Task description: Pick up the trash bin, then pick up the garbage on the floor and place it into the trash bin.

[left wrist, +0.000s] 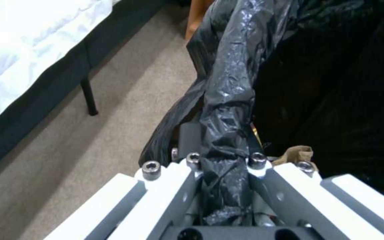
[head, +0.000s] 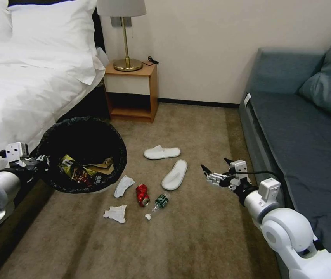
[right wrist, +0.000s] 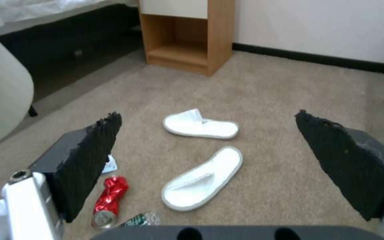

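Half done: bin (head: 80, 155) lifted, some litter inside.
Left gripper (left wrist: 225, 166) pinches the bin's rim beside the bed; right gripper (head: 216, 172), fingers spread, hovers near slippers (head: 175, 174). Tissues (head: 115, 213), can (head: 142, 194), bottle (head: 158, 202) remain on floor.

Left claw (left wrist: 221, 186) fingertips buried in black bag folds of trash bin (head: 56, 133). Bin's lower body hidden behind its own rim in head view. Green bottle (right wrist: 141, 220) cut off by right claw (right wrist: 210, 156) body. Bin litter labels too small to read.
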